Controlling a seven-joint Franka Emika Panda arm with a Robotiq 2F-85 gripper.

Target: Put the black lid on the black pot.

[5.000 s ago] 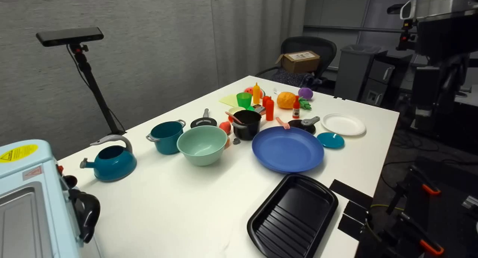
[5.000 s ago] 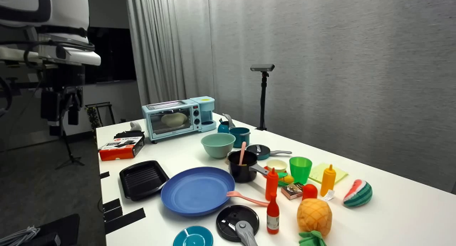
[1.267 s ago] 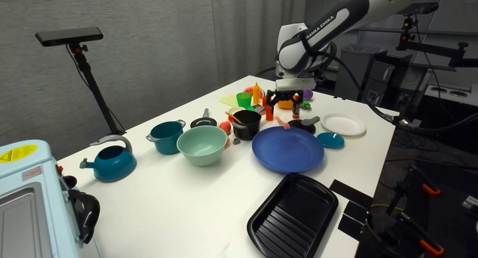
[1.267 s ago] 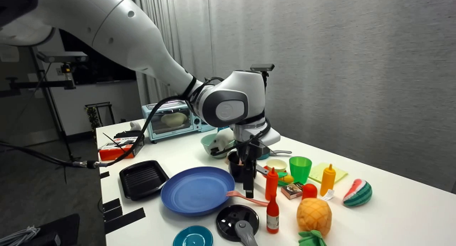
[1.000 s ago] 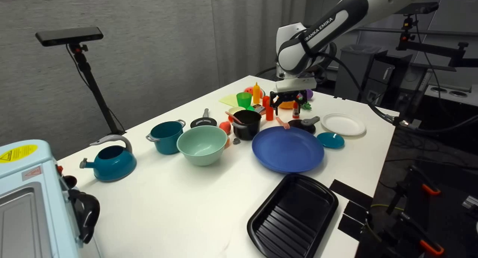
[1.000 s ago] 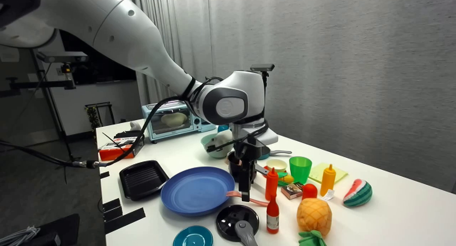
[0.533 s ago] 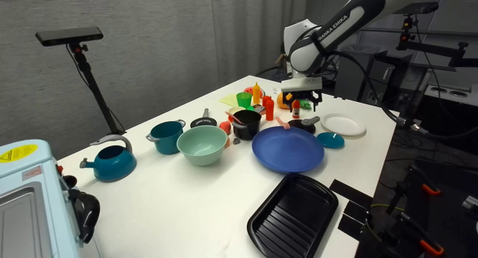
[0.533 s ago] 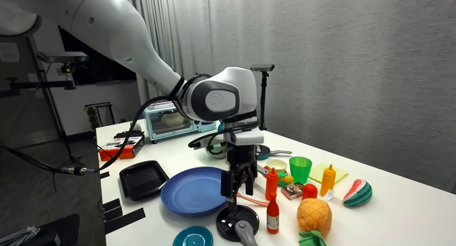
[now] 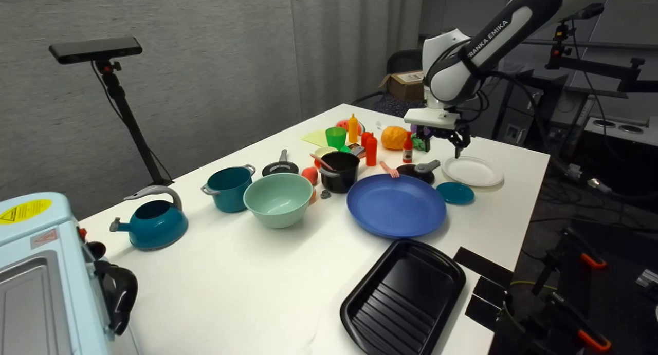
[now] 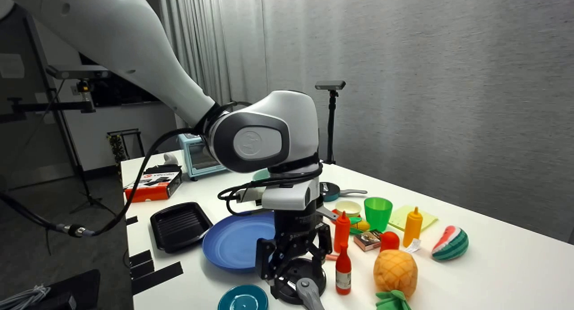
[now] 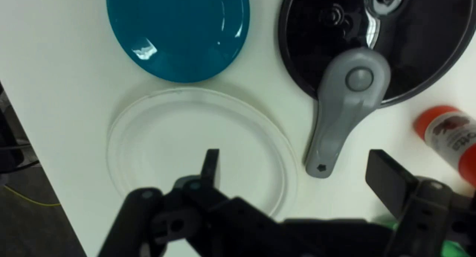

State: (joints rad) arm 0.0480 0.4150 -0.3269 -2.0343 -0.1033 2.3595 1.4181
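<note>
On the surface, lid and pot are apart; end effector is spread, empty; grasping and covering seem left

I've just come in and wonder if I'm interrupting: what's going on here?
A robot arm reaches over the table, its job being to put the black lid on the black pot. Its gripper is open, holding nothing, above the table near the lid. The lid lies on the table near the blue plate, not yet picked up. The pot stands uncovered, with a pink utensil sticking out.
</note>
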